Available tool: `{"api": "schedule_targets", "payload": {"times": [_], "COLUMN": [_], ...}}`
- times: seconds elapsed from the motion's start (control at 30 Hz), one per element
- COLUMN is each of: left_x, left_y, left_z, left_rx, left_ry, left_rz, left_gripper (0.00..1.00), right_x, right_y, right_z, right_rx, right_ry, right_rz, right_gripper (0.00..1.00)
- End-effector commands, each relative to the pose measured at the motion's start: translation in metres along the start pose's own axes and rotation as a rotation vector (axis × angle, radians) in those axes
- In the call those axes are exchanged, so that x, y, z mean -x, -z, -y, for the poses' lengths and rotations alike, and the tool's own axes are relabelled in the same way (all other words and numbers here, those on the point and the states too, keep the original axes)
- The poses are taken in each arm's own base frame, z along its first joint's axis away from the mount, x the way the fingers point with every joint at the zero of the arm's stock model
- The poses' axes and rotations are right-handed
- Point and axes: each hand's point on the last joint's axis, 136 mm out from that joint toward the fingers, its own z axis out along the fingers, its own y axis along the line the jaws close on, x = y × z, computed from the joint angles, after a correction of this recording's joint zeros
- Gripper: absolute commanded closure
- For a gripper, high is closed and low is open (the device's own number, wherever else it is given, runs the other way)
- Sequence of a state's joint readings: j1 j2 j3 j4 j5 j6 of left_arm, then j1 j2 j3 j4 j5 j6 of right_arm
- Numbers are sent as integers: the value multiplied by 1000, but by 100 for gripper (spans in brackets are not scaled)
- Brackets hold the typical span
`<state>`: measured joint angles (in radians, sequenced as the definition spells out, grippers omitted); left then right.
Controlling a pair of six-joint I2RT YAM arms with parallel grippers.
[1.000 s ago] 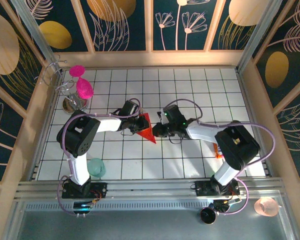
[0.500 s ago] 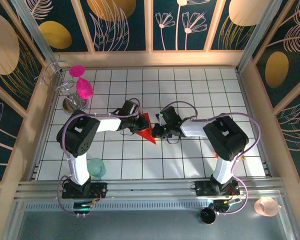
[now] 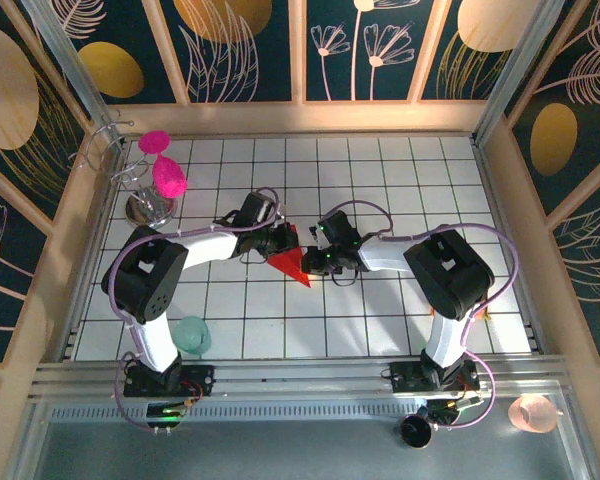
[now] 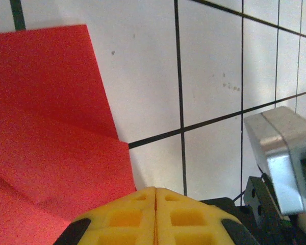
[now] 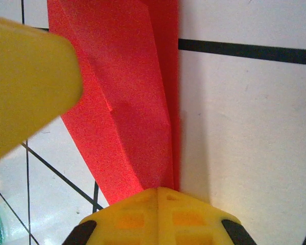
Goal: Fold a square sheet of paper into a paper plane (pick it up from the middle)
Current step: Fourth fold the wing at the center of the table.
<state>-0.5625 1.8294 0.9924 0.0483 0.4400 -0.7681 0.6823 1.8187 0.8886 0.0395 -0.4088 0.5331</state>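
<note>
So the paper plane (image 3: 290,262) is sitting mid-table (image 3: 400,180) on the white tiles, squeezed between both arms. The left gripper (image 3: 277,243) is at its wide end and the right gripper (image 3: 315,260) is just beside its right edge. On both wrist cams the yellow pads are clenched flat together. The red paper runs right up to them, but I honestly can't tell if a sliver is nipped in the seam or they're just pressing on it. My read is that this is the crease-setting bit. If so, I'd keep one gripper pinning the paper and drag the other along the ridge, never across it. I'd also stay low and go slow, since thin paper looks like it'd skate on that smooth tile (and a bunched fold is a pain to undo). From the top cam, the long axis runs far-to-near with a slight lean to the right. The sharp point aims at the arm bases and the wide tail faces the back wall.
</note>
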Motion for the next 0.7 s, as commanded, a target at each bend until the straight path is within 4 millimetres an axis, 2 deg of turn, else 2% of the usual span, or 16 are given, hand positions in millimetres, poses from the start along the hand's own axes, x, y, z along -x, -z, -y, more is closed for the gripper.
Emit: {"api": "schedule_targets", "payload": {"times": [0.0,0.3,0.67], "left_x": [-15,-29,-22], "left_y": [-7,-21,-25], "left_z": [-4,-27,-53], "left_rx": [-15,44,114], "left_ry": [-10,3,-1], "left_rz": [-56,-113,-97], "left_gripper": [92,92,91], "right_x": [-25,-33,-55], "right_y": [-10,-11,-3], "right_z": [44,51,87], "right_rx": [-165,-194,-353], "right_ry": [-60,-58,-41], "right_rz": [-81,-110,-170], "right_gripper": [100,100,100]}}
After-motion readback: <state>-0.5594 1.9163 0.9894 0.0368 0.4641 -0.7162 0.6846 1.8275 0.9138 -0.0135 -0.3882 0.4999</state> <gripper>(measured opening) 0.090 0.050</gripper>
